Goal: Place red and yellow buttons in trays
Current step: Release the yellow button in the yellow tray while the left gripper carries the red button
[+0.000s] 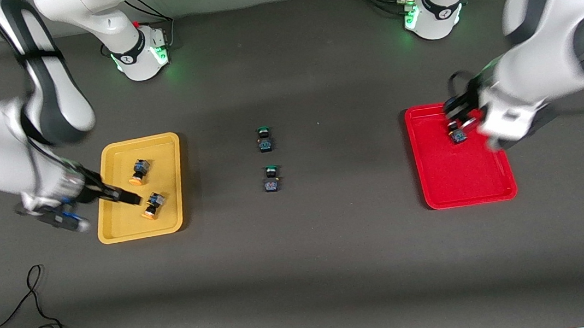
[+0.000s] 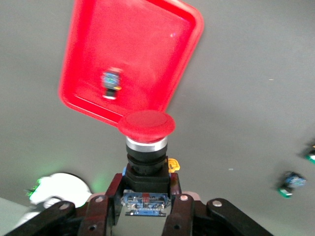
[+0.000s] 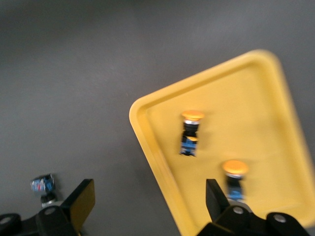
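Note:
My left gripper is shut on a red button and holds it in the air over the red tray, cap pointing down. A second red button lies in the red tray. In the front view one dark blue body shows at the fingertips; I cannot tell which of the two it is. Two yellow buttons lie in the yellow tray. My right gripper is open and empty over that tray, beside the nearer yellow button. In the right wrist view its jaws straddle the tray's rim.
Two green-capped buttons lie on the dark table midway between the trays. They also show in the left wrist view. Loose black cables lie near the front edge at the right arm's end.

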`<state>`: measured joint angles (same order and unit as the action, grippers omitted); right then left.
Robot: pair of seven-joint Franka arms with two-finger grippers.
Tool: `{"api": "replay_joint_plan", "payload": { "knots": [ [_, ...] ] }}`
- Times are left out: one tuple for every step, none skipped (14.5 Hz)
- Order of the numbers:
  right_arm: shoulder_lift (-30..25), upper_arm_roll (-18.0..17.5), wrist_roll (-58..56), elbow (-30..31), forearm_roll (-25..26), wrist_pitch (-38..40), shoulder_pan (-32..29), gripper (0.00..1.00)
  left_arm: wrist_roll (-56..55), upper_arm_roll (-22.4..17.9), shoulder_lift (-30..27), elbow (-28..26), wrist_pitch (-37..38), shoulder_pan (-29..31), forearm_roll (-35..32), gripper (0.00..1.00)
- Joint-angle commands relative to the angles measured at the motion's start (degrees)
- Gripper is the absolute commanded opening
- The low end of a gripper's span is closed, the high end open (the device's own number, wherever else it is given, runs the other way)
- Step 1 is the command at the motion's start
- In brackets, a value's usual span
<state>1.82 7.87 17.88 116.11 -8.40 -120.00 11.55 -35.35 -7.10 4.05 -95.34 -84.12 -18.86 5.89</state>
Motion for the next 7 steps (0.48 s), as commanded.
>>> {"api": "replay_joint_plan", "payload": {
  "knots": [
    [-10.4, -1.0, -2.8, 0.8, 5.7, 5.1, 0.3, 1.0, 5.5, 0.3, -5.6, -12.4, -7.4, 1.8, -2.1, 0.12],
    [-13.1, -1.4, -6.1, 0.6, 5.8, 6.9, 0.3, 1.0, 7.1, 0.3, -5.0, -14.8, -11.3, 2.4, -2.1, 0.12],
    [-15.7, -1.4, -9.0, 0.6, 5.8, 8.3, 0.2, 1.0, 8.4, 0.2, -4.1, -17.7, -15.7, 3.2, -2.1, 0.12],
    [-17.3, -1.3, -10.6, 0.6, 5.8, 10.0, 0.1, 1.0, 9.2, 0.3, -2.1, -19.6, -19.8, 3.9, -2.1, 0.12],
    [-18.3, -1.4, -10.9, 0.6, 5.8, 11.8, 0.1, 1.0, 9.8, 0.3, 0.8, -20.2, -22.7, 4.7, -2.1, 0.12],
    [-19.0, -1.5, -11.0, 0.6, 5.8, 12.8, 0.2, 1.0, 9.8, 0.3, 4.7, -20.2, -25.3, 5.7, -1.9, 0.13],
    [-19.0, -1.7, -11.7, 0.6, 6.1, 13.2, 0.2, 1.0, 9.9, 0.3, 8.3, -20.2, -28.8, 5.9, -1.9, 0.13]
  ]
}}
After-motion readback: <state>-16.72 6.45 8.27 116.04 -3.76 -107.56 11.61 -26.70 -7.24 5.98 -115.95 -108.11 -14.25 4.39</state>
